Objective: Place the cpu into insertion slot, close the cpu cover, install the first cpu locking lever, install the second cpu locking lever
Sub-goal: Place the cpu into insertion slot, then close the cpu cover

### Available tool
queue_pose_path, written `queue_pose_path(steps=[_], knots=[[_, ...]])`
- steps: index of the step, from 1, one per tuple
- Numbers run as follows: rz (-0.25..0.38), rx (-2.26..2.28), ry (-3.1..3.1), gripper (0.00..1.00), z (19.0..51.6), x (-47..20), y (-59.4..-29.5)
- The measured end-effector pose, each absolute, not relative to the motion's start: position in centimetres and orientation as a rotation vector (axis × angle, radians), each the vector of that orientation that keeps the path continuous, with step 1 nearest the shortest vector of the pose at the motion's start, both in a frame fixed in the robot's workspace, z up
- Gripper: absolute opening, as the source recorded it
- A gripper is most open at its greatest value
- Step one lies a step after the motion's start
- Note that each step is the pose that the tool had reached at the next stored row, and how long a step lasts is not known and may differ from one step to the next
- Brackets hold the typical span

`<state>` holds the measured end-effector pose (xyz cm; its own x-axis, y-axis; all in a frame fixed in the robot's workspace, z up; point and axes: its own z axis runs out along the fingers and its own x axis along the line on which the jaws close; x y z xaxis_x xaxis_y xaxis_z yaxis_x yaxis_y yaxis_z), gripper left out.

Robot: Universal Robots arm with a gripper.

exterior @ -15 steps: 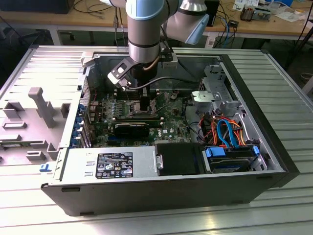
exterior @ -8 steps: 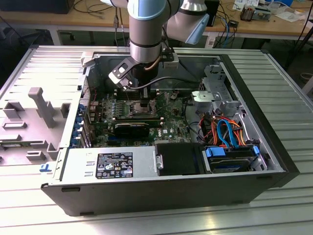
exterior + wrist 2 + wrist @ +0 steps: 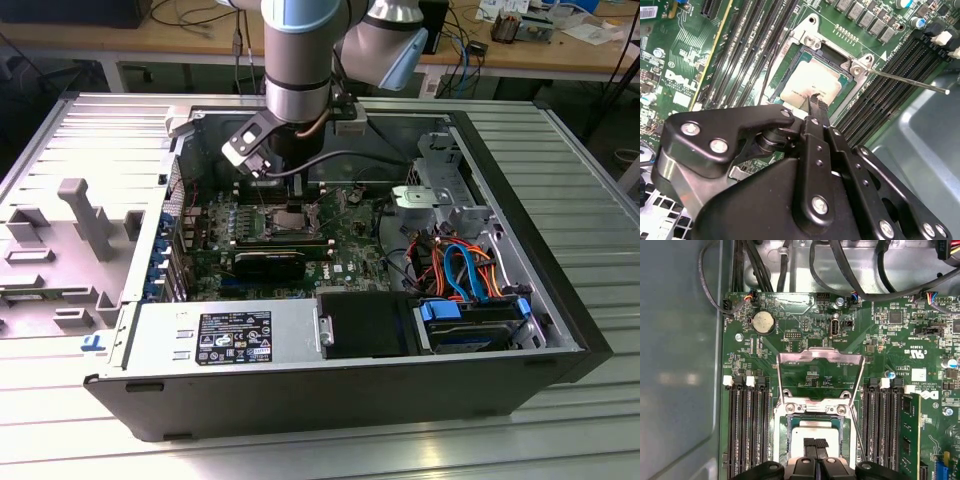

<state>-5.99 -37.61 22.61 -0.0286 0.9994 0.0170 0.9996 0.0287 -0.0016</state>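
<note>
The arm [image 3: 297, 60] reaches down into the open computer case [image 3: 300, 400], which lies on the ribbed metal bench [image 3: 600, 420]; the hand [image 3: 815, 101] is narrow, its two fingertips [image 3: 810, 444] pressed side by side with nothing between them, tips at the top face of the cpu [image 3: 812, 80]; the cpu sits flat inside the insertion slot [image 3: 781, 435] on the green motherboard [image 3: 880, 340]; the cpu cover [image 3: 820, 356] stands swung open beyond the slot, clear of the chip; a thin locking lever [image 3: 905, 82] juts out free over the memory slots [image 3: 880, 95].
</note>
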Motion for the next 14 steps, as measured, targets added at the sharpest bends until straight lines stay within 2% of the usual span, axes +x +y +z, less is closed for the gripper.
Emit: queue_pose_path(steps=[14], knots=[[-0.017,-2.180,-2.243,0.11,22.63,-6.00,-37.64]])
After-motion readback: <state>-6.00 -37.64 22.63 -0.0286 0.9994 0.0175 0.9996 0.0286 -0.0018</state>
